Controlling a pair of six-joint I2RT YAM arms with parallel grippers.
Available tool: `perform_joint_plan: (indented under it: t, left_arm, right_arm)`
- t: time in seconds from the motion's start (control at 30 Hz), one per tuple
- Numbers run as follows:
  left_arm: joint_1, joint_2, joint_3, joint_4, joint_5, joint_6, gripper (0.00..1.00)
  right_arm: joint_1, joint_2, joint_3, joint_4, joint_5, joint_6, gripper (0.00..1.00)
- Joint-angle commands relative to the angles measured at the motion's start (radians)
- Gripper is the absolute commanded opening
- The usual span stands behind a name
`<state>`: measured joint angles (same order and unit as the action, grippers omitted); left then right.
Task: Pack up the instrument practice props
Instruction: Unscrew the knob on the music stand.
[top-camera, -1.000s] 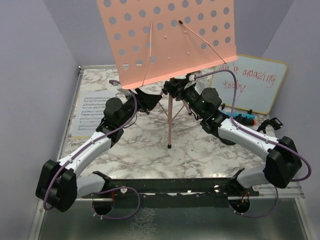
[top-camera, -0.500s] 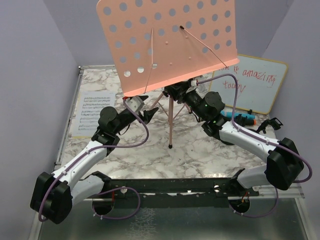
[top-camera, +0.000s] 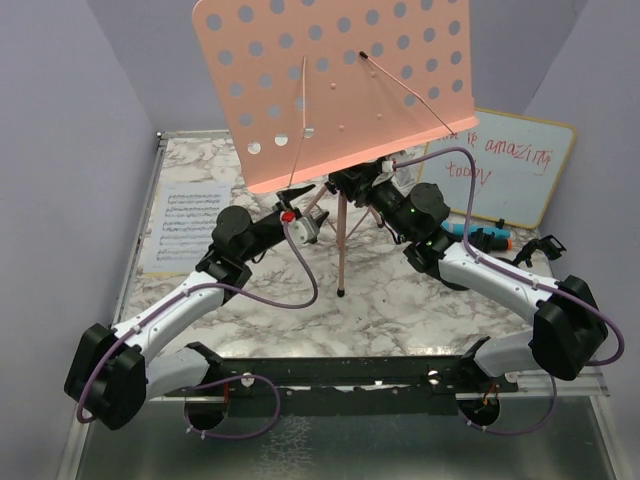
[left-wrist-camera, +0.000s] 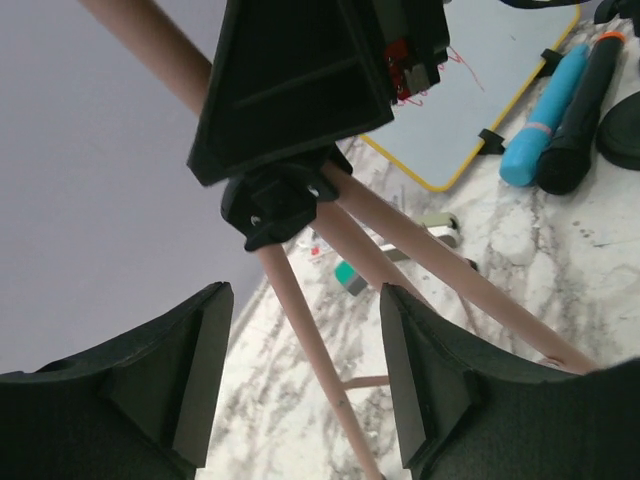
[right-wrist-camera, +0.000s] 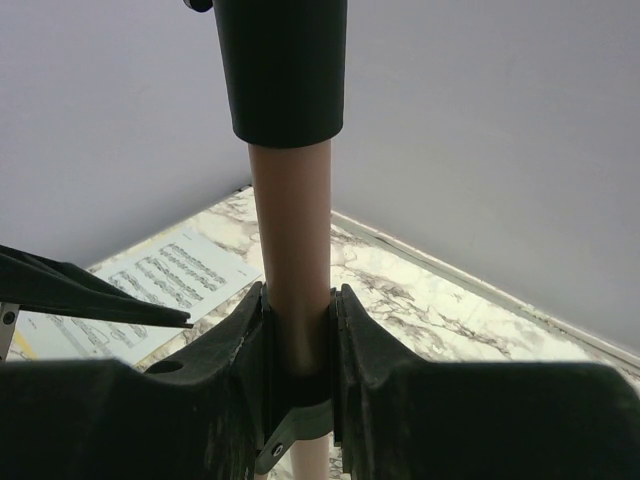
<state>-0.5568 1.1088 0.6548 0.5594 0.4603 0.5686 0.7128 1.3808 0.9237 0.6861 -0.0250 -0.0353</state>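
Top view: your music rack (top-camera: 340, 90) stands mid-table on tripod legs. Sheet-music pages (top-camera: 190, 225) lie flat at left.
Left wrist: left gripper (left-wrist-camera: 300, 300), 2 fingers spread wide, holds nothing. Leg hub (left-wrist-camera: 275, 200) sits just ahead. Blue microphone (left-wrist-camera: 545, 130) lies beside black microphone (left-wrist-camera: 585, 110).
Right wrist: right gripper (right-wrist-camera: 297, 300) is clamped on the rack's pole (right-wrist-camera: 290, 200).

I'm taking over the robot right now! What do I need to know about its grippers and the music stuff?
Right gripper: shut around the pole of the pink music rack.
Left gripper: open, holding nothing, aimed at the tripod hub.
Rack stands upright mid-table, legs spread. Sheet music lies flat at far left; blue microphone and black microphone lie side by side at right.
Done: nothing looks packed. Left: fold the rack, gather everything.
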Motion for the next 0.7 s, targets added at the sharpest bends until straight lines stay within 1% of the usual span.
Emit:
perform_joint_plan:
  t: [0.0,0.03,0.1,0.17,0.37,0.47,0.57,0.67]
  left_arm:
    - [-0.021,0.022,0.062,0.022,-0.031,0.173,0.62]
    - [-0.026,0.027,0.071,0.022,-0.043,0.189,0.59]
    - [-0.039,0.034,0.073,0.022,-0.054,0.242,0.56]
    - [-0.055,0.042,0.076,0.022,-0.069,0.289,0.56]
    - [-0.076,0.075,0.096,0.020,-0.082,0.369,0.55]
    - [-0.085,0.094,0.110,0.017,-0.100,0.401,0.50]
    - [-0.097,0.112,0.120,0.016,-0.119,0.444,0.48]
    - [-0.099,0.119,0.136,0.011,-0.126,0.452,0.45]
  right_arm:
    - [0.007,0.025,-0.051,-0.166,-0.076,-0.053,0.00]
    - [0.007,0.026,-0.051,-0.166,-0.076,-0.051,0.00]
    - [0.007,0.027,-0.049,-0.166,-0.078,-0.049,0.00]
    - [0.007,0.032,-0.047,-0.167,-0.079,-0.047,0.00]
    - [0.007,0.037,-0.043,-0.171,-0.087,-0.043,0.00]
    - [0.007,0.037,-0.042,-0.171,-0.086,-0.044,0.00]
    - [0.007,0.038,-0.039,-0.175,-0.082,-0.046,0.00]
    - [0.007,0.037,-0.040,-0.177,-0.079,-0.047,0.00]
